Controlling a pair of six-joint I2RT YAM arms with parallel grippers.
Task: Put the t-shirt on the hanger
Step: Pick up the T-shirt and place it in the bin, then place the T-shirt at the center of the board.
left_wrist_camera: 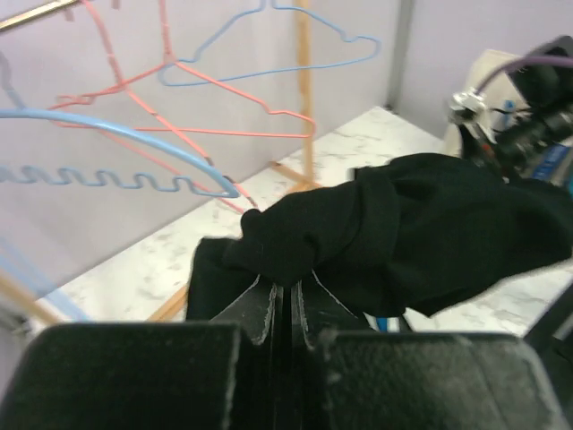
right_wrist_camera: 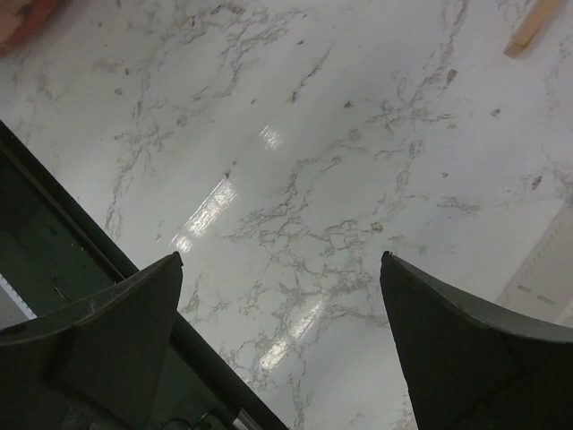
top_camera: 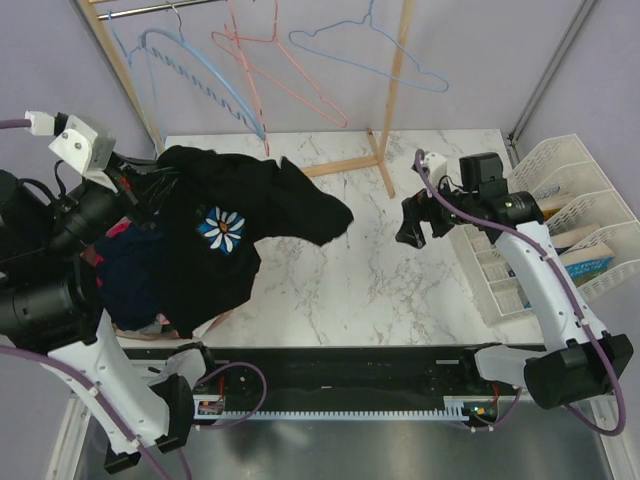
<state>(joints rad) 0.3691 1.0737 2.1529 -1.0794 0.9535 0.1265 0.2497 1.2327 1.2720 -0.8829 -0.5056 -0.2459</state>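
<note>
The black t-shirt [top_camera: 290,205], with a white-and-blue daisy print facing up, hangs bunched over the table's left side. My left gripper [top_camera: 148,182] is shut on a fold of it; in the left wrist view the fingers [left_wrist_camera: 288,288] pinch the black cloth [left_wrist_camera: 421,224]. The light-blue smooth wire hanger [top_camera: 372,52] hangs from the rack at the back, right of centre, and also shows in the left wrist view [left_wrist_camera: 269,67]. My right gripper [top_camera: 412,222] is open and empty above the bare marble [right_wrist_camera: 295,161], right of the shirt.
A blue wavy-armed hanger [top_camera: 190,70] and pink wire hangers [top_camera: 270,75] hang left of the smooth one. The wooden rack foot [top_camera: 385,160] stands on the table at the back. A navy and pink clothes pile [top_camera: 130,275] lies at the left edge. White baskets [top_camera: 560,215] stand at the right.
</note>
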